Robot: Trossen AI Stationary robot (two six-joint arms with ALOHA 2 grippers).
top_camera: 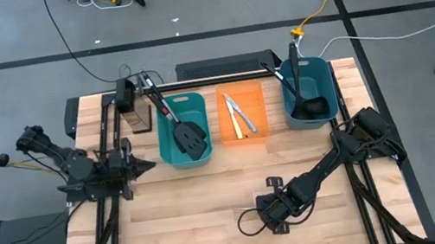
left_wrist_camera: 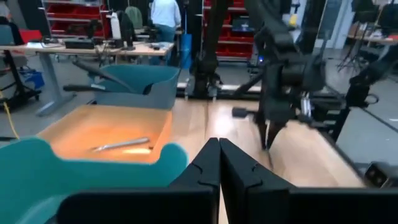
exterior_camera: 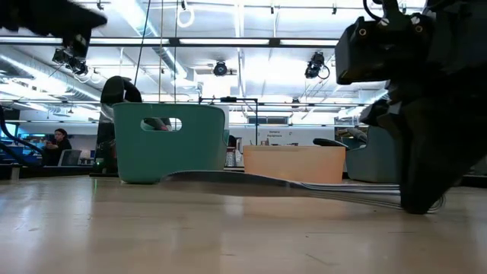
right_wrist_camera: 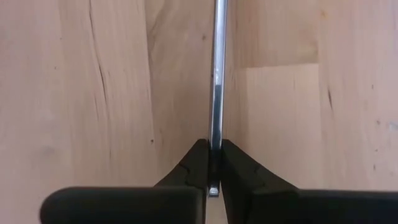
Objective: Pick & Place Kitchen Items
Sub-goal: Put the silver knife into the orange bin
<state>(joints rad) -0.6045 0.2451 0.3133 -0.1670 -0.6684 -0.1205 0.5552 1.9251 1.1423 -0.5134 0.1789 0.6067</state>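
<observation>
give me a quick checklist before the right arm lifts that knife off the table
1. Right gripper shut on the silver knife: ok.
2. Grip centred on the knife: not ok, the fingers pinch one end.
3. Knife lying flat on the table: ok in the low view.
4. Orange bin has room: ok, only a few utensils inside.
5. Left gripper clear of the path: ok, shut at the table's left side.
6. Grip firmness: cannot tell.
</observation>
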